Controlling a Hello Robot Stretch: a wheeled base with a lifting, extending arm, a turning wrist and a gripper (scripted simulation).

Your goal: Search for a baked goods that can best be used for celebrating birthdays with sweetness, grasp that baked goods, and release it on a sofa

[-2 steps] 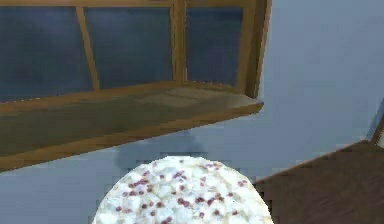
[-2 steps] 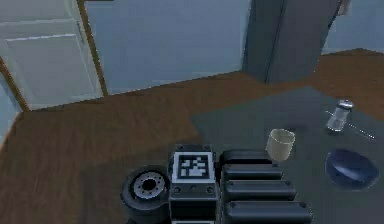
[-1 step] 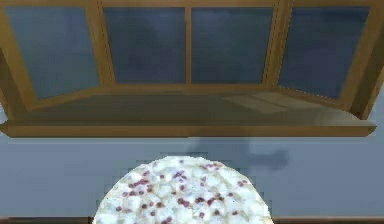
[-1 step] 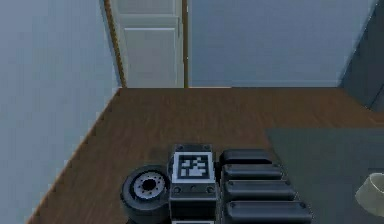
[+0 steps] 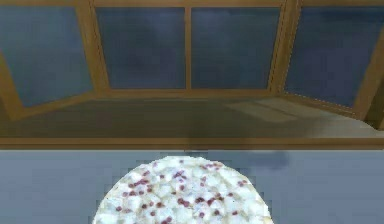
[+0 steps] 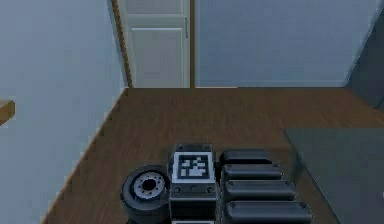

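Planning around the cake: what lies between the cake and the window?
Forward view: bare grey wall, then a wooden ledge, between cake and window.

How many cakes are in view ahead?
1. The cake, white with red specks, is in front of the grey wall at the bottom middle; more may be hidden below the edge.

One cake (image 5: 185, 195), four window panes (image 5: 140, 45)

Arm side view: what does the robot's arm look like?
The arm is dark, almost black, made of chunky ribbed blocks lined up in a row. Next to it sits a white square with black marks, and a round dark part with a grey middle, like a little wheel.
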